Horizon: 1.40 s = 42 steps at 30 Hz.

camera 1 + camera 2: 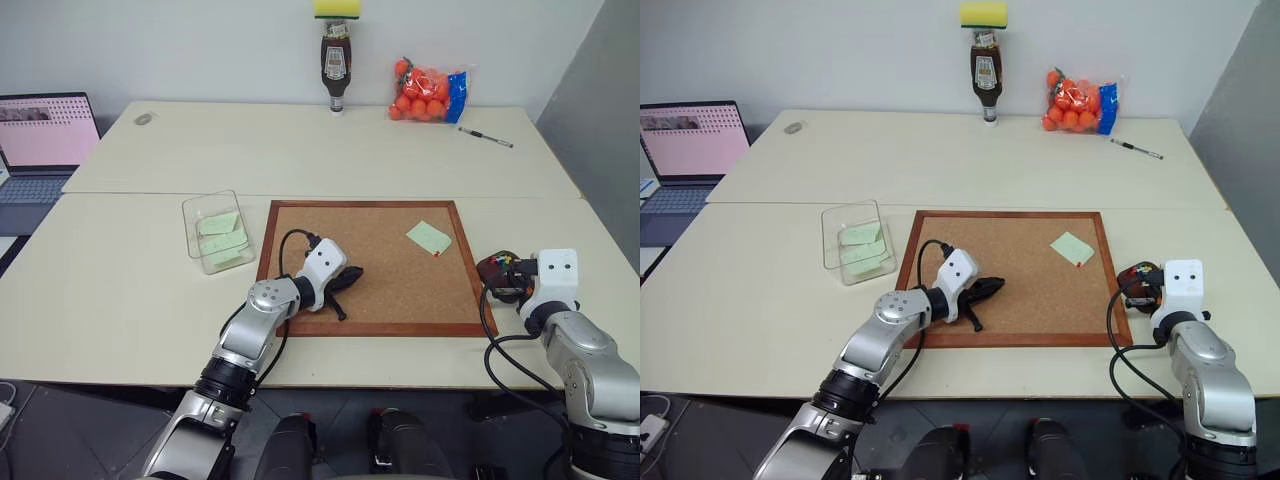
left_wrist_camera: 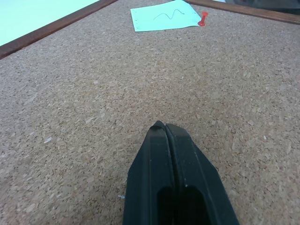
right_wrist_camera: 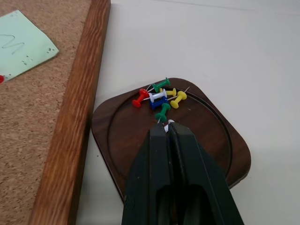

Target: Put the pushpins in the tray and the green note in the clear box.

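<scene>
A pale green note [image 1: 429, 237] lies on the cork board [image 1: 370, 250] near its far right corner, with a red pushpin [image 2: 202, 18] at its corner. My left gripper [image 2: 165, 126] is shut and empty over the board's near left part, pointing toward the note. Right of the board sits the dark brown tray [image 3: 206, 140] with several coloured pushpins [image 3: 161, 96] in it. My right gripper [image 3: 167, 125] hovers shut over the tray, its tips just short of a green pin. The clear box [image 1: 218, 232] stands left of the board with green slips inside.
The board's wooden frame [image 3: 70, 140] runs close beside the tray. At the table's far edge stand a sauce bottle [image 1: 336, 70] topped with a sponge, a bag of orange balls [image 1: 428, 92] and a pen [image 1: 486, 137]. A laptop [image 1: 45, 140] sits far left.
</scene>
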Tool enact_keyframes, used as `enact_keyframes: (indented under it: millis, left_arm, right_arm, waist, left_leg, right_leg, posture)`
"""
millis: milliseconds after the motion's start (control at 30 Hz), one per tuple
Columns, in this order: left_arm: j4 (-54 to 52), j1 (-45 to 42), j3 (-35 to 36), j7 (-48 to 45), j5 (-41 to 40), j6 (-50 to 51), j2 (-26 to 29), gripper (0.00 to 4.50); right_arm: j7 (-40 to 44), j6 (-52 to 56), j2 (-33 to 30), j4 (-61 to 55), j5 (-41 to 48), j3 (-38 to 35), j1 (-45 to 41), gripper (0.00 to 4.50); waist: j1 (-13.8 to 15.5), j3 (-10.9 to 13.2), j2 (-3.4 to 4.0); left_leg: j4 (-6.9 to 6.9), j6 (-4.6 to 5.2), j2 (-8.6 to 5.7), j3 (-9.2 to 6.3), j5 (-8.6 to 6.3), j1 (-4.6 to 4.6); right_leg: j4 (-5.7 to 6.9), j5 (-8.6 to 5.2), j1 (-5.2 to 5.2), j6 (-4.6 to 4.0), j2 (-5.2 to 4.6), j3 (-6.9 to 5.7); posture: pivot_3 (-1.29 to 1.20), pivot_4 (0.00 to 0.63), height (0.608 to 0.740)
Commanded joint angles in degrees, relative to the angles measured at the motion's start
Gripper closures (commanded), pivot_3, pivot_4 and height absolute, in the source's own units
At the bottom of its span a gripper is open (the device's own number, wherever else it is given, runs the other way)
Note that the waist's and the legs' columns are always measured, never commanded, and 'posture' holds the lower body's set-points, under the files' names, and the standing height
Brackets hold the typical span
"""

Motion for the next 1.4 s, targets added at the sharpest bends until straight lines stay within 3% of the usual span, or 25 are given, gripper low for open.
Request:
enact_keyframes:
  millis: [33,500,700,900,1100,1400]
  left_arm:
    - [1.25,1.10,-0.97,0.03,0.95,1.02,0.15,4.50]
    - [1.12,1.31,-0.93,0.03,0.97,0.99,0.26,4.50]
    - [1.21,1.31,-0.80,-0.22,0.91,0.93,0.58,4.50]
    - [1.54,1.01,-0.75,-0.37,0.94,0.90,0.78,4.50]
    - [1.64,0.67,-0.84,-0.36,0.96,0.96,0.86,4.50]
    - [1.10,0.74,-0.80,-0.11,1.01,1.11,1.04,4.50]
  right_arm:
    - [-0.42,-2.30,-0.76,1.91,-1.13,-0.22,-1.23,4.24]
    - [-0.65,-0.33,0.39,-3.20,2.09,-3.85,-1.04,1.55]
    - [-0.77,2.33,0.02,-10.22,4.53,-5.68,-1.96,1.55]
    - [1.83,3.65,0.06,-11.23,7.17,-1.35,-4.86,1.55]
    - [6.55,-0.94,0.17,-5.14,5.02,10.70,-7.24,1.55]
    - [8.18,-9.36,1.19,7.33,2.50,14.70,-11.92,1.55]
  waist:
    - [-0.01,0.00,0.00]
    - [0.00,0.00,0.00]
    - [0.00,0.00,0.00]
    - [-0.02,0.00,0.00]
    - [-0.06,0.01,-0.02]
    - [-0.05,0.03,-0.05]
  left_leg:
    - [0.00,0.00,-0.01,0.01,0.00,-0.01]
    - [0.00,0.00,0.00,-0.02,0.00,-0.01]
    - [0.00,0.00,0.01,-0.05,0.00,-0.01]
    - [0.00,0.00,0.02,-0.10,0.00,0.00]
    - [-0.01,0.00,0.06,-0.10,0.00,0.01]
    - [0.00,0.00,0.03,-0.04,0.00,-0.02]
  right_leg:
    - [-0.01,0.00,0.00,0.01,0.04,0.01]
    - [-0.01,0.00,-0.01,0.00,0.05,0.00]
    - [-0.01,0.00,-0.01,0.00,0.05,-0.01]
    - [-0.01,-0.16,-0.01,-0.27,0.04,-0.01]
    - [-0.01,-0.17,-0.01,-0.28,0.04,-0.04]
    - [-0.02,-0.12,-0.02,-0.20,0.11,-0.02]
  posture:
    - [0.00,0.150,0.740]
    - [0.00,0.150,0.740]
    - [0.00,0.150,0.740]
    - [0.00,0.150,0.740]
    - [0.00,0.150,0.740]
    - [0.00,0.150,0.740]
